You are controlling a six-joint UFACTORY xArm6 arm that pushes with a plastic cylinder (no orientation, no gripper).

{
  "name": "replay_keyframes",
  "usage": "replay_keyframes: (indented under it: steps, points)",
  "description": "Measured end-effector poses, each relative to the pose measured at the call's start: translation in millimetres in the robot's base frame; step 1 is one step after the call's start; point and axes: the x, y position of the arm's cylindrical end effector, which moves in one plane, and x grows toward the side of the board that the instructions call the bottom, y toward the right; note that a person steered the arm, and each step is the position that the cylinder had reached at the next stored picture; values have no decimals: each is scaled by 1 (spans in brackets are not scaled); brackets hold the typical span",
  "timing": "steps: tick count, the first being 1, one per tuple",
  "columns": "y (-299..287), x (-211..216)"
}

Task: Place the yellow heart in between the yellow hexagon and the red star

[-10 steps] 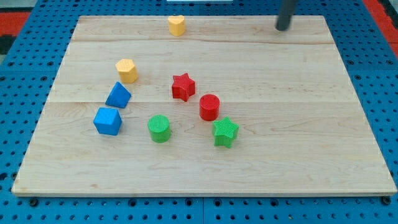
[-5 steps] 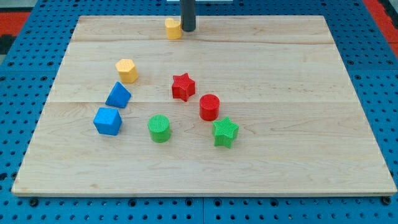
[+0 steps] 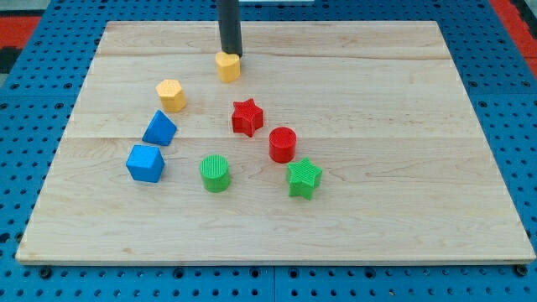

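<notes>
The yellow heart (image 3: pixel 227 66) lies on the wooden board near the view's top, left of centre. My tip (image 3: pixel 231 54) stands right at the heart's top edge, touching it. The yellow hexagon (image 3: pixel 171 95) lies below and to the left of the heart. The red star (image 3: pixel 247 117) lies below the heart, slightly to its right. The heart sits above the gap between hexagon and star.
A blue block (image 3: pixel 159 128) and a blue cube (image 3: pixel 144 163) lie at the left. A green cylinder (image 3: pixel 215 173), a red cylinder (image 3: pixel 283 144) and a green star (image 3: pixel 304 178) lie toward the bottom of the group. The board (image 3: pixel 403 168) rests on a blue pegboard.
My tip swept from the top right to the heart, then got behind it and pushed it down the view, away from the board's top edge. The other blocks have not moved.
</notes>
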Motion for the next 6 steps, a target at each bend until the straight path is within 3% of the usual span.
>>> replay_keyframes:
  steps: [2,3,6]
  points:
    - [-8,62]
    - [-22,67]
    - [25,5]
